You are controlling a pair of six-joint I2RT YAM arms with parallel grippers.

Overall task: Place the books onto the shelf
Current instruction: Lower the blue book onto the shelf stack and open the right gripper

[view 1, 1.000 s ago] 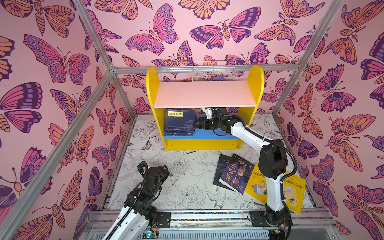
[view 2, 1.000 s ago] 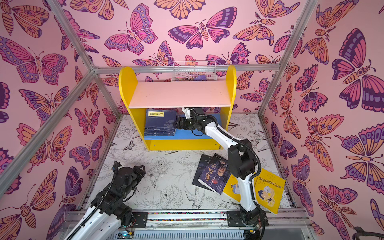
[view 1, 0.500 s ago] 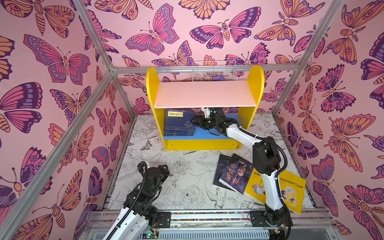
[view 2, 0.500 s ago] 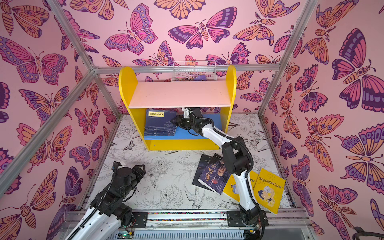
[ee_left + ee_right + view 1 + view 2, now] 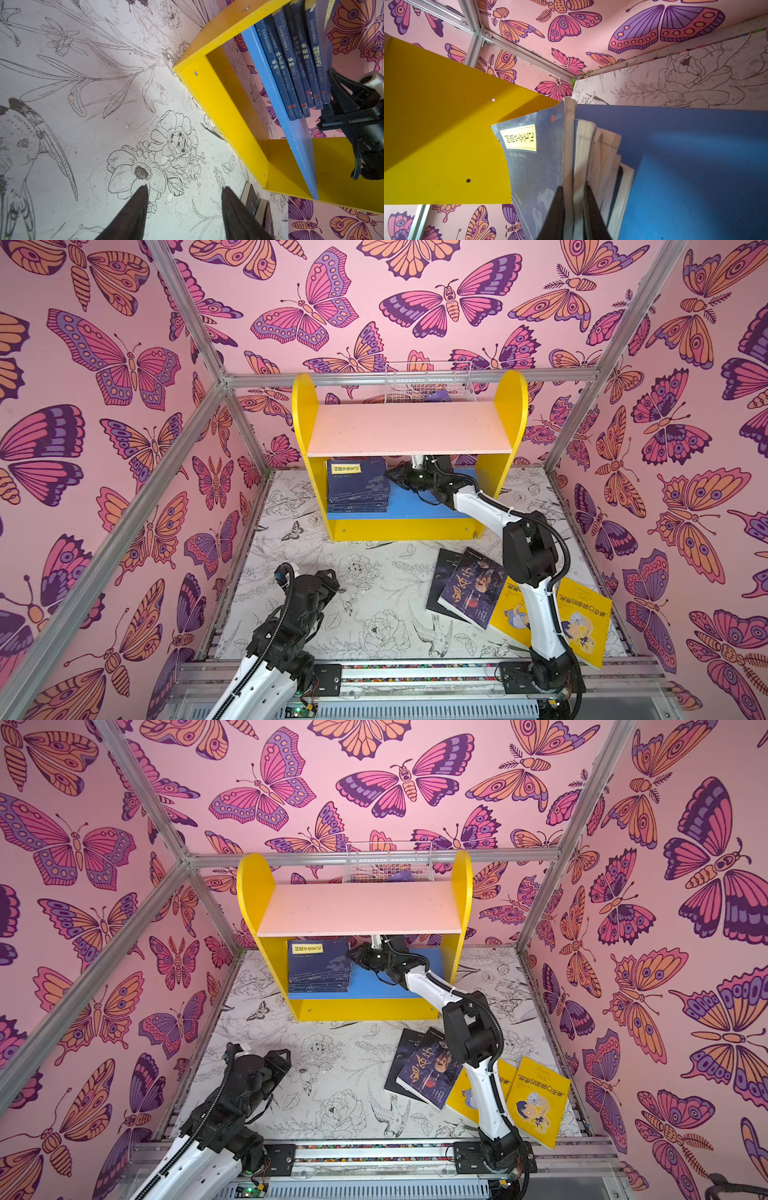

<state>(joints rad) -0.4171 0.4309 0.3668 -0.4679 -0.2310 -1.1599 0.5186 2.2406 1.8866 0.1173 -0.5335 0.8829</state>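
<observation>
yellow-sided shelf (image 5: 305, 418) holds a stack of navy books (image 5: 357, 489) while the right gripper (image 5: 574, 188) pinches the top navy book (image 5: 533, 158).
the navy books lie flat in a pile at the left end of the blue lower board (image 5: 419, 508), against the yellow side panel and under the pale pink upper board (image 5: 411, 427). in the right wrist view the right gripper's jaws are closed on the page edge of the top navy book, which carries a yellow label. the left gripper (image 5: 184, 193) hovers over the floral mat (image 5: 374, 572) near the front, jaws apart and holding nothing. in both top views two dark books (image 5: 469, 589) overlap on the mat in front of the shelf's right end, with two yellow books (image 5: 586, 622) just beside them, partly hidden by the right arm.
</observation>
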